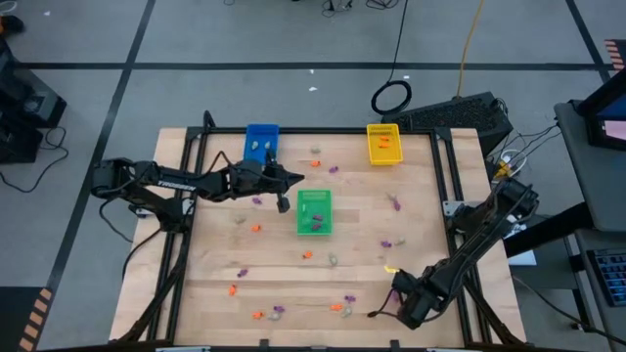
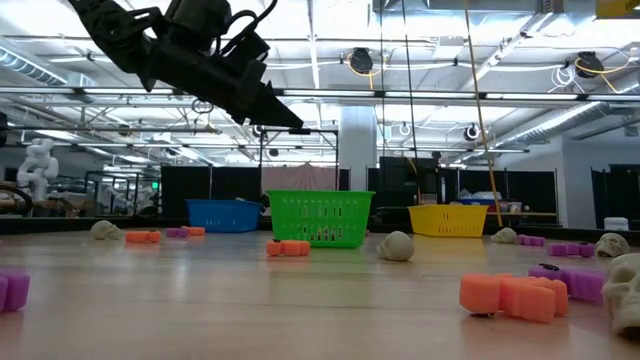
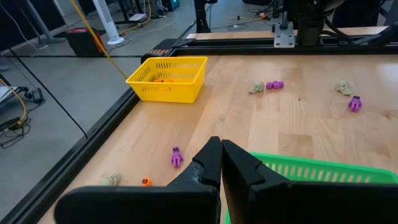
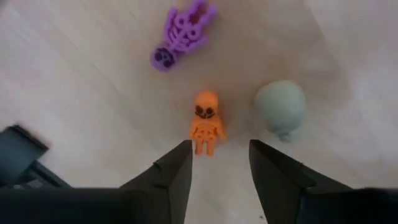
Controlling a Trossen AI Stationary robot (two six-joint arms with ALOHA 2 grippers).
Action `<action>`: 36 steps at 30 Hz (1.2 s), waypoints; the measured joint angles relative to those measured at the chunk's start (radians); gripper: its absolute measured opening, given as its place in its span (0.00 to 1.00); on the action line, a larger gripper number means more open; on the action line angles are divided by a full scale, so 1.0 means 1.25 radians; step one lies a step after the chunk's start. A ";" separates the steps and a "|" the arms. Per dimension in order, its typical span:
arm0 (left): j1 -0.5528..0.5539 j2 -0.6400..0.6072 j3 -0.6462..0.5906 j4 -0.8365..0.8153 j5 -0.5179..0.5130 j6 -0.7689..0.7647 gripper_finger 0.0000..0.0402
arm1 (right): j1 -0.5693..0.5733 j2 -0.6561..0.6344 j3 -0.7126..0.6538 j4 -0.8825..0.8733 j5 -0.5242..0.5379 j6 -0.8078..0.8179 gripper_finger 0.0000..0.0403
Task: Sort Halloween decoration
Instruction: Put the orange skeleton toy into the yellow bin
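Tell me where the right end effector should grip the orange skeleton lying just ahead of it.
Grip the orange skeleton across its torso, coming straight down from above. It lies flat, its long axis running between the open fingers of the right end effector, so they would close on its narrow sides. The purple skeleton and grey skull lie clear.

Three trays (image 1: 314, 211) sit toward the far half of the surface (image 1: 421, 210), with trinkets (image 1: 337, 306) scattered around them and, seemingly, some in the far-right tray (image 3: 168, 79).
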 joint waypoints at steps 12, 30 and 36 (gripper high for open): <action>0.001 0.000 0.000 -0.003 0.000 0.000 0.03 | -0.001 0.015 0.001 0.005 0.027 -0.036 0.22; 0.000 0.000 0.001 -0.005 0.001 -0.003 0.03 | -0.039 -0.041 0.058 0.005 0.038 -0.193 0.01; 0.000 0.000 0.001 -0.005 0.001 -0.003 0.03 | -0.104 -0.111 0.086 -0.092 0.127 -0.215 0.01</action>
